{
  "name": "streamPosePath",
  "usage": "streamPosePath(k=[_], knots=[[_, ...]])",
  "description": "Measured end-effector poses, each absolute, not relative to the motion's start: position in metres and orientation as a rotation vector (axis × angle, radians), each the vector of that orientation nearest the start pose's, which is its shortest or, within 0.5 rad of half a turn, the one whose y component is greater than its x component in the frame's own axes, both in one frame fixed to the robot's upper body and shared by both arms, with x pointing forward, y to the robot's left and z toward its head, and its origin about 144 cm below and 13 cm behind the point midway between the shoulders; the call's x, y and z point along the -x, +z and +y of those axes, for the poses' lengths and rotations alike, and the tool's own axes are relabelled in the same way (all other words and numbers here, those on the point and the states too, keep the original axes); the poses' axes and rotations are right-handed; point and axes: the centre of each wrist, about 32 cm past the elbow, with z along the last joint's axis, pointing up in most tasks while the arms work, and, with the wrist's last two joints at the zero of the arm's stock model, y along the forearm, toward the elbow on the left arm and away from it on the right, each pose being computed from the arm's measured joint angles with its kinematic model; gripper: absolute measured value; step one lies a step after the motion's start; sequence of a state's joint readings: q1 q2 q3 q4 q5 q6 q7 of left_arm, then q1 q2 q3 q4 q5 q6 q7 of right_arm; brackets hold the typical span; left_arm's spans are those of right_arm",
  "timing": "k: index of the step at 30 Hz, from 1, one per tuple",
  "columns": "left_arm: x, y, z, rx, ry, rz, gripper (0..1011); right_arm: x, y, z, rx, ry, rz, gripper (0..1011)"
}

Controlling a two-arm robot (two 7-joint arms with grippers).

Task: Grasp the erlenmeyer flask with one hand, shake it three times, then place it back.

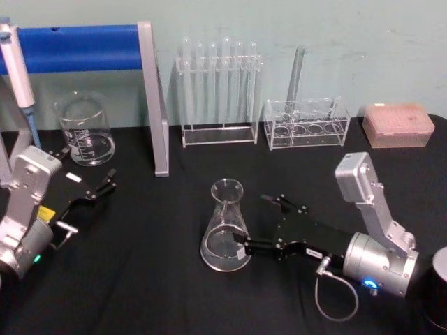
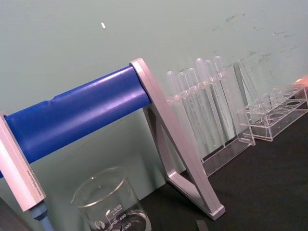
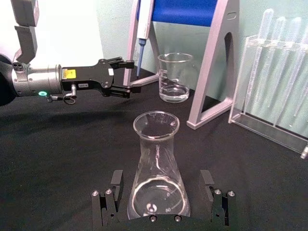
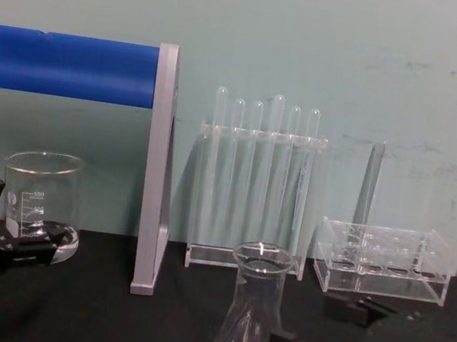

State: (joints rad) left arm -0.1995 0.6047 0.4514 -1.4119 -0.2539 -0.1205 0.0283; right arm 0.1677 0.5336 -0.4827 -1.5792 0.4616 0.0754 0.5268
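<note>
The clear glass erlenmeyer flask stands upright on the black table, just in front of centre. My right gripper is held above the table to its right, open, one finger on each side of the flask's wide base. In the right wrist view the flask rises between the two fingers with a small gap on each side. From the chest the flask shows beside the right gripper. My left gripper rests at the far left, open and holding nothing, near the beaker.
A graduated beaker stands at the back left under a blue-barred stand holding a pipette. A test-tube rack, a second clear rack and a pink box line the back. A dark cylinder sits at the right edge.
</note>
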Motion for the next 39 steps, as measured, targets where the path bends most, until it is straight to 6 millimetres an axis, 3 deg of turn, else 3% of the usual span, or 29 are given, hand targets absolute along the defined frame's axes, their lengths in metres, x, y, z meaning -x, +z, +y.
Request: streamPosePath(k=[17, 39], knots=[[-0.489, 1.14, 0.31, -0.305, 1.248, -0.285, 1001, -0.467, 1.165, -0.264, 0.121, -0.83, 0.041, 1002], [-0.489, 1.14, 0.31, -0.304, 1.248, -0.285, 1001, -0.506, 1.151, -0.235, 0.074, -1.143, 0.013, 1002]])
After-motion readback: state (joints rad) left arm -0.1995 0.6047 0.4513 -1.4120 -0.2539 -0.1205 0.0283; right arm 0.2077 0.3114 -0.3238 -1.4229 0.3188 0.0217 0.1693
